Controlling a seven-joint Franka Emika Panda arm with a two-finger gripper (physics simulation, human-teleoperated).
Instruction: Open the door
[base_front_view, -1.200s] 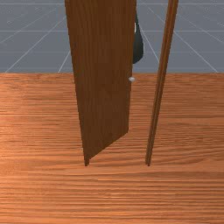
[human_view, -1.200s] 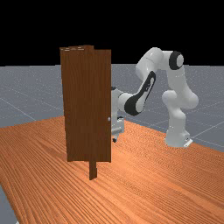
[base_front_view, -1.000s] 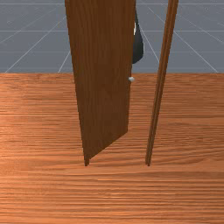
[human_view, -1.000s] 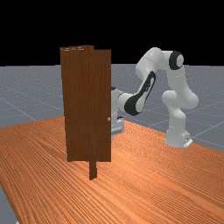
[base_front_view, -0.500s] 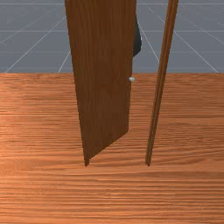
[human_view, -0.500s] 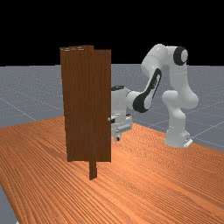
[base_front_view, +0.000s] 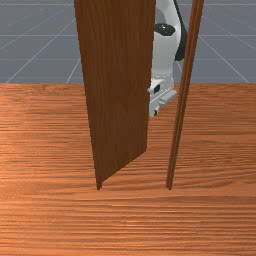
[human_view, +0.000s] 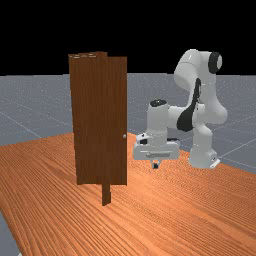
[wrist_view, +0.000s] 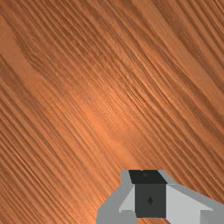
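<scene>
Fingers (human_view: 156, 165) clenched together on nothing, the white-and-grey arm (human_view: 202, 145) points them down above the orange-brown tabletop (base_front_view: 125, 220), to the far view's right of the wooden door (base_front_view: 117, 90) and apart from it. The door, a tall, dark-brown, vertically grained panel, stands upright and ajar, angled back from a slim post (base_front_view: 183, 95) at the front view's right. A small silvery knob (human_view: 124, 136) sits near one edge.
</scene>
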